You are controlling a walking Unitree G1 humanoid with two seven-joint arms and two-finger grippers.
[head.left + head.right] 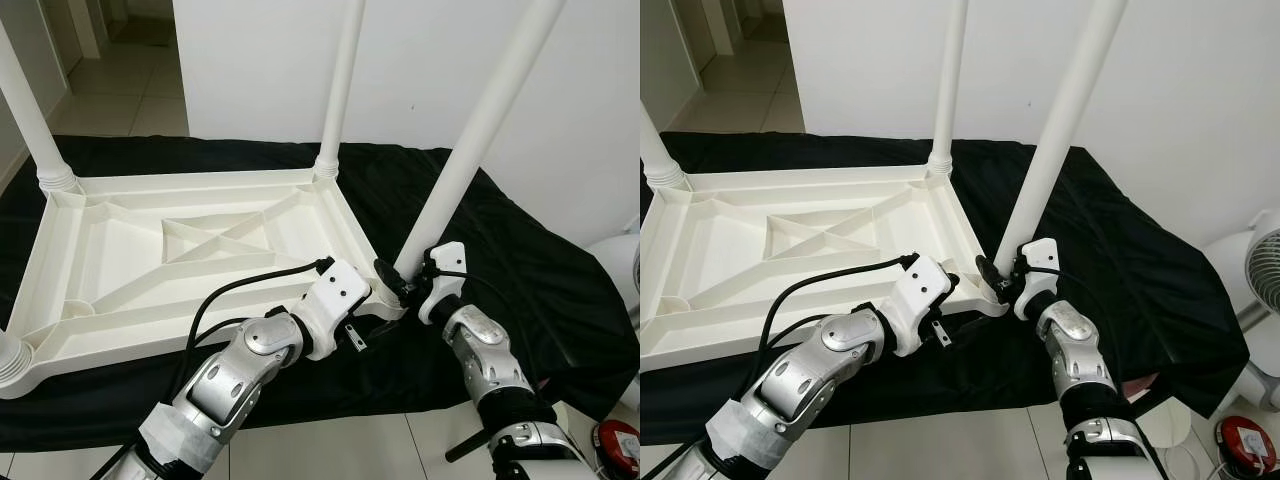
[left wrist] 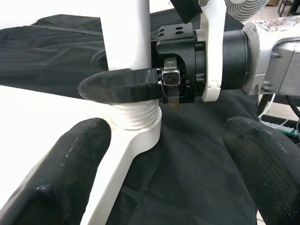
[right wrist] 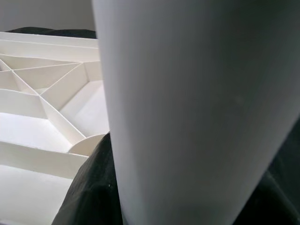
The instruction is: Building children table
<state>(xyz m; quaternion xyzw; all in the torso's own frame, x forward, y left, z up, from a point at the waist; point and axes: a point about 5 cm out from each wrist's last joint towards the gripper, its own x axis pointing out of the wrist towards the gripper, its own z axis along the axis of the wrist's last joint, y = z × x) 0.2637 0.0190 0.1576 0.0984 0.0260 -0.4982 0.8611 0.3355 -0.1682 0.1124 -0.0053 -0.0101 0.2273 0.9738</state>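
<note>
Right gripper (image 2: pixel 123 75) was pinching the table leg (image 1: pixel 480 135) at the upside-down tabletop (image 1: pixel 190 260) corner, left gripper (image 2: pixel 164 173) hung spread wide beside it.

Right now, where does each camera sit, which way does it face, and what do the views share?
Left eye: on the head, looking down at the upturned tabletop; both arms show.
Right eye: beside it, same scene.
Left wrist: on the left arm, past its open fingers at the right tool gripping the leg.
Right wrist: on the right arm, up against the leg.
Shared: the leg at the near right corner.
</note>
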